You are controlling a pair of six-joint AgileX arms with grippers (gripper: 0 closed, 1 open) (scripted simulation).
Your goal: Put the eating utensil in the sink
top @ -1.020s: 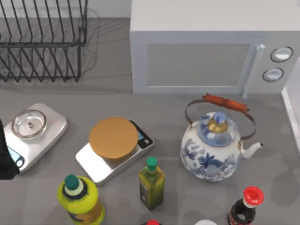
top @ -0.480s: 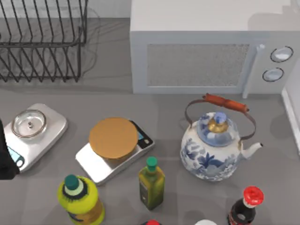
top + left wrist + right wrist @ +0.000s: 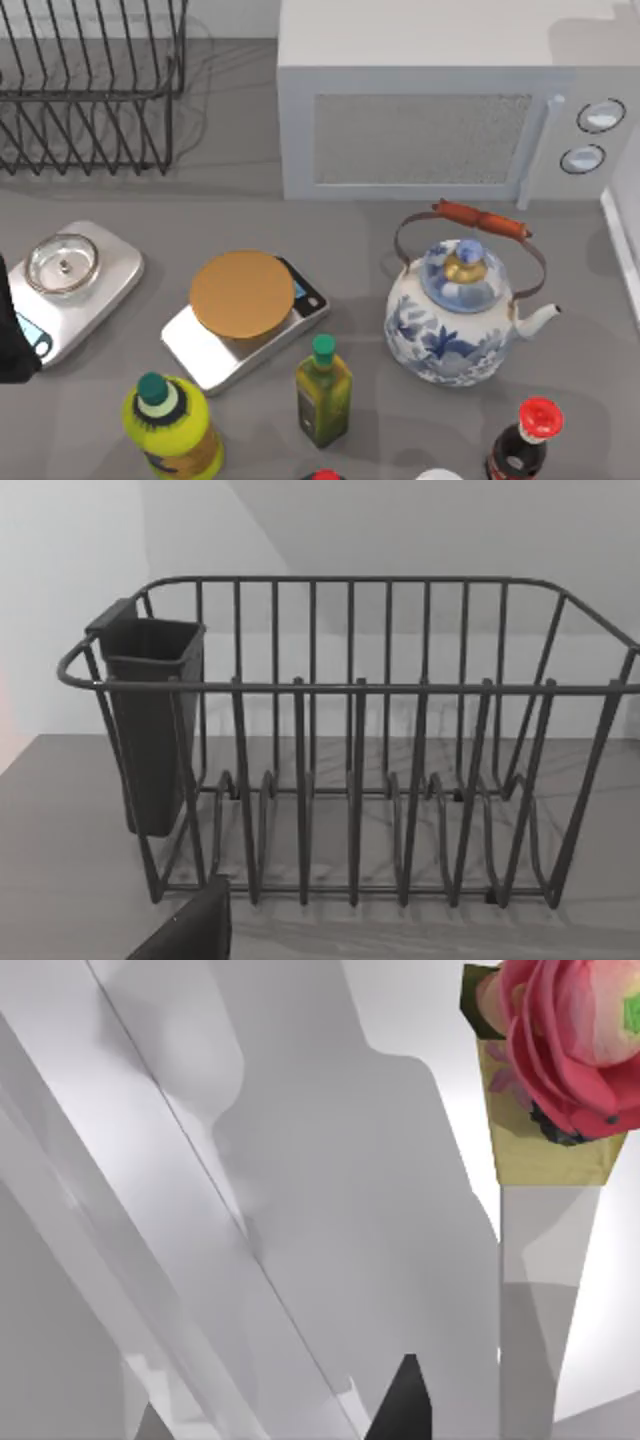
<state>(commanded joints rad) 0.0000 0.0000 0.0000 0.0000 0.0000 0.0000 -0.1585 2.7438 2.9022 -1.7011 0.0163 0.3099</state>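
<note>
The eating utensil and the sink are out of view. My left arm [image 3: 8,335] sits dark at the far left edge of the counter, beside a silver scale [image 3: 70,285] carrying a small glass lid. In the left wrist view, a dark piece of my left gripper [image 3: 190,930] faces a black wire dish rack [image 3: 350,780] with a dark cutlery cup [image 3: 155,720] on its end. In the right wrist view, a dark tip of my right gripper [image 3: 400,1405] is close to white panels, and a pink flower [image 3: 570,1035] sits in a yellowish holder.
The dish rack [image 3: 90,90] is at the back left and a white microwave [image 3: 440,110] at the back. A blue-and-white kettle [image 3: 455,315], a scale with an orange disc [image 3: 243,300], an oil bottle [image 3: 322,390], a yellow bottle [image 3: 170,425] and a red-capped bottle [image 3: 525,440] crowd the front.
A shadow has spread across the top right corner of the microwave. Nothing on the counter has moved, and the left arm stays put.
</note>
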